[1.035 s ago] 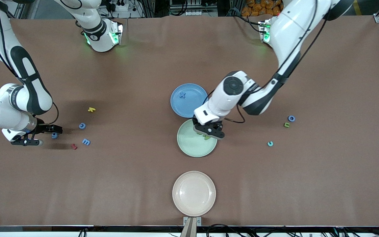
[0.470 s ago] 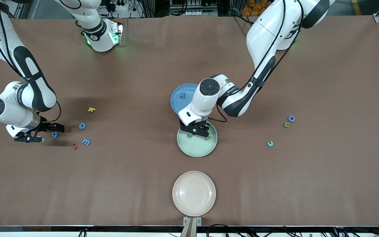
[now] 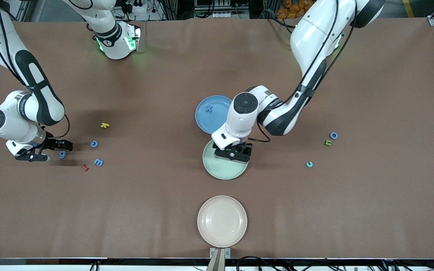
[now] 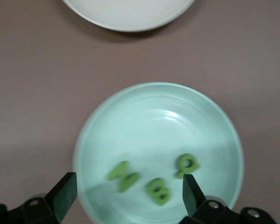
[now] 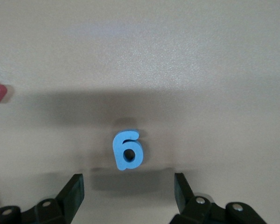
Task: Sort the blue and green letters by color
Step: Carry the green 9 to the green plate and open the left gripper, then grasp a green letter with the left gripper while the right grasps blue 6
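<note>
My left gripper (image 3: 234, 152) hangs open and empty over the green plate (image 3: 222, 170). In the left wrist view my left gripper (image 4: 128, 187) is over that plate (image 4: 158, 121), where three green letters (image 4: 157, 191) lie. My right gripper (image 3: 53, 151) is open low over the table beside a blue letter "g" (image 3: 62, 154). In the right wrist view that letter (image 5: 127, 150) lies just ahead of the open right gripper (image 5: 127, 186). A blue "x" (image 3: 209, 108) lies on the blue plate (image 3: 205, 123). A blue "c" (image 3: 94, 143) and a blue "m" (image 3: 98, 162) lie near the right gripper.
A yellow letter (image 3: 105, 125) and a dark red letter (image 3: 85, 167) lie near the blue ones. A blue "o" (image 3: 333, 135), a green "n" (image 3: 328, 142) and a teal "c" (image 3: 309, 164) lie toward the left arm's end. A cream plate (image 3: 222, 221) sits nearest the front camera.
My left gripper shifted slightly over the green plate toward the right arm's end, then partly back. My right gripper shifted slightly and stays beside the blue "g".
</note>
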Available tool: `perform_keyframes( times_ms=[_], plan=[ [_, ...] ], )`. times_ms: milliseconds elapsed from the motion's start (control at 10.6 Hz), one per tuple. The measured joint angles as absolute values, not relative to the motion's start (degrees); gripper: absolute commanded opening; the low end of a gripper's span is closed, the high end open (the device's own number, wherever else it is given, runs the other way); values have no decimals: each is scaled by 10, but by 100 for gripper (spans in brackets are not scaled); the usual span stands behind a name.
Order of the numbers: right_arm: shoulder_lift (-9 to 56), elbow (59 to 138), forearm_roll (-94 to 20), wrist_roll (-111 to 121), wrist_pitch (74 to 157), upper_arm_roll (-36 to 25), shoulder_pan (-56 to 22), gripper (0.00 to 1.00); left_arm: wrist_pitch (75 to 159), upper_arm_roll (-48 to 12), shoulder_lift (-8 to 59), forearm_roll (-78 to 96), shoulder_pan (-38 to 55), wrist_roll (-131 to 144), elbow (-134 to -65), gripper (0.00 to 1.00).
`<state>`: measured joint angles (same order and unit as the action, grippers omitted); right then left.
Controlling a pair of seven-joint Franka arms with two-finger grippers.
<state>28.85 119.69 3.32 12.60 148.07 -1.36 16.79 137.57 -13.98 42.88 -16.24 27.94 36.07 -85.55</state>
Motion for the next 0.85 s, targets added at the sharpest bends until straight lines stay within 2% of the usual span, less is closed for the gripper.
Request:
perform_keyframes(
  times_ms=[188, 470, 847],
  plan=[
    [284, 1200, 33, 126, 1481, -13, 168, 85, 1331, -138, 380, -166, 231, 267, -881, 100],
    [284, 1200, 32, 126, 1484, -13, 168, 85, 1328, -147, 318, -166, 138, 128, -968, 100],
    [285, 1200, 32, 126, 1496, -13, 169, 85, 1329, -215, 265, -166, -10, 28, -1084, 100]
  ],
)
